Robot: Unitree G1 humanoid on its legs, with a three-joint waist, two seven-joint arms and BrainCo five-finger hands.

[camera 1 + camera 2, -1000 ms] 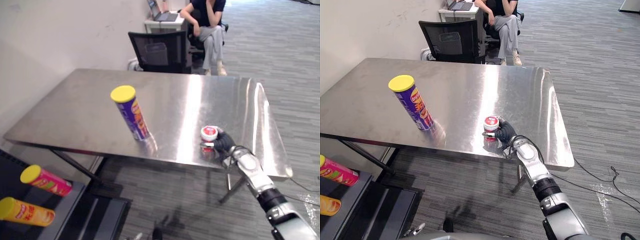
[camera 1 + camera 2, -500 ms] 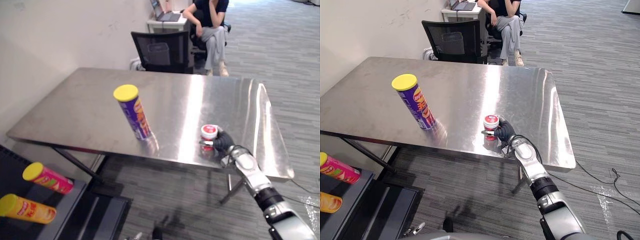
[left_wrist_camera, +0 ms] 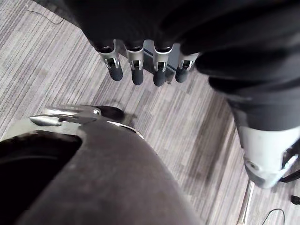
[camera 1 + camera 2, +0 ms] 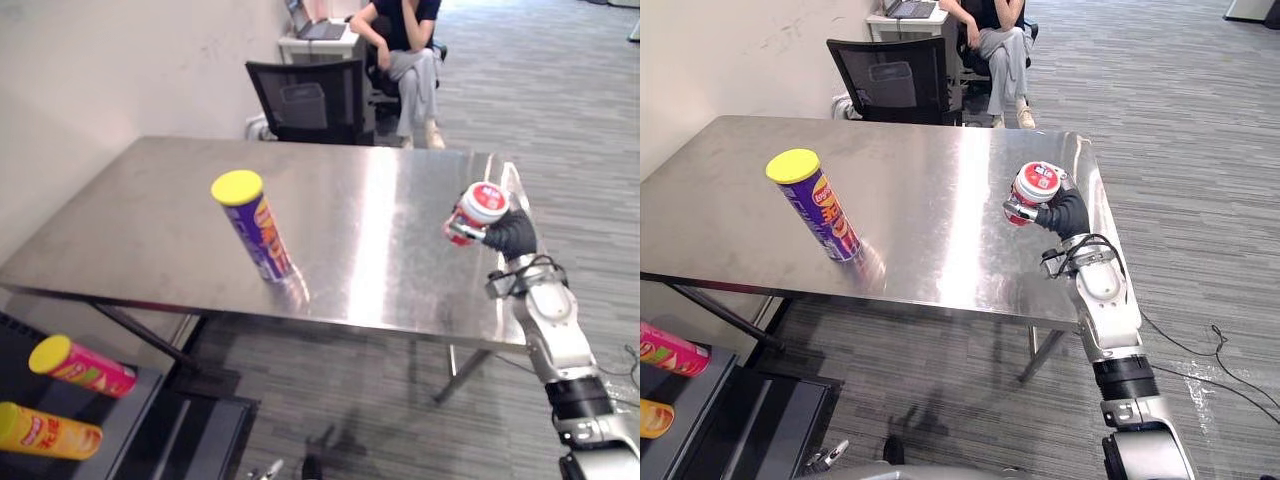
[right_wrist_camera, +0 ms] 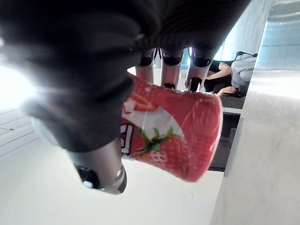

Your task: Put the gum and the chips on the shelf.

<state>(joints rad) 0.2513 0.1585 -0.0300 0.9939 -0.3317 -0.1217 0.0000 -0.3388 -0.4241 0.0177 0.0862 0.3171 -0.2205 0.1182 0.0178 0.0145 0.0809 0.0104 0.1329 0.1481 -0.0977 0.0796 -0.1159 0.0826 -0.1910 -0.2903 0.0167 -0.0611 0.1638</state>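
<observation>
red strawberry-pictured tub [image 4: 1032,190], probably the gum, is clasped in the right robot hand [image 4: 1065,212] above the table [image 4: 920,170].

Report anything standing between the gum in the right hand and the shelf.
The upright purple chips can stands on the table, roughly between the gum held in the right hand and the shelf at lower left.

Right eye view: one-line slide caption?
Right hand holds the red gum tub above the steel table; the purple chips can stands on it.
</observation>
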